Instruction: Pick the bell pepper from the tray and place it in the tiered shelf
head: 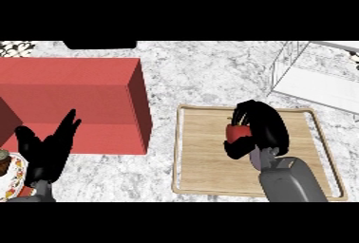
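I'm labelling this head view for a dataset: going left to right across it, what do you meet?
Patterned plate → left hand → red box → right hand curled round the bell pepper on the wooden tray → white tiered shelf.

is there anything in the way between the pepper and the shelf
Nothing visible. The right hand is curled round the bell pepper over the wooden tray. The white shelf stands beyond the tray's far right corner, with only bare counter between them.
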Robot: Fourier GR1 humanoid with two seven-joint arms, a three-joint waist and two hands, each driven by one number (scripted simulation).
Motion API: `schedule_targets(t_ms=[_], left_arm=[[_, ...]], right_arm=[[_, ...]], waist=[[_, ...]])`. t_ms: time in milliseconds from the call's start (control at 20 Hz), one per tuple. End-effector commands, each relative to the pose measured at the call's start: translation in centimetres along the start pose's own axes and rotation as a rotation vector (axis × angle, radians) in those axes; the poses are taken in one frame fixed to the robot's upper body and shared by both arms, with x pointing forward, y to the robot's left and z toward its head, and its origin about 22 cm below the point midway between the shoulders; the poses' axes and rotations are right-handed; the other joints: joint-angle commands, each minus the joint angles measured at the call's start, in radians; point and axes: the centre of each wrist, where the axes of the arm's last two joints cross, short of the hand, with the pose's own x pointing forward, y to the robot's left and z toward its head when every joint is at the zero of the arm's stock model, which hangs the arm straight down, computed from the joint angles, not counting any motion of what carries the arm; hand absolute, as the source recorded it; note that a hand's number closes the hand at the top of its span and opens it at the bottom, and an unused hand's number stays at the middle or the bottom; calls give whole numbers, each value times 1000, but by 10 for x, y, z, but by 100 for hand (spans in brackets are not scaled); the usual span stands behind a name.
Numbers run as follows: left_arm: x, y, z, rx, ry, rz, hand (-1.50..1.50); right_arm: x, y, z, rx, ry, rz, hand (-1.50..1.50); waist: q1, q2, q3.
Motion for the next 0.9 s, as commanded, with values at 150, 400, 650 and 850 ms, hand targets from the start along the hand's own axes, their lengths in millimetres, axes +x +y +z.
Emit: schedule_targets(t_ms=[150, 400, 650, 850], left_arm=[[-20, 0, -4, 1, 104, 28, 0], [-14, 11, 1, -15, 110, 20, 0], [-18, -5, -1, -12, 109, 29, 0], [-10, -5, -9, -9, 114, 8, 0]], right_arm=[[8, -84, 47, -220, -135, -91, 150], [28, -144, 86, -420, -106, -115, 150], [34, -185, 108, -488, -64, -126, 150], [45, -225, 99, -544, -29, -135, 150]], waist=[[-18, 10, -18], [-13, 7, -19], [-6, 9, -19], [-2, 12, -20]])
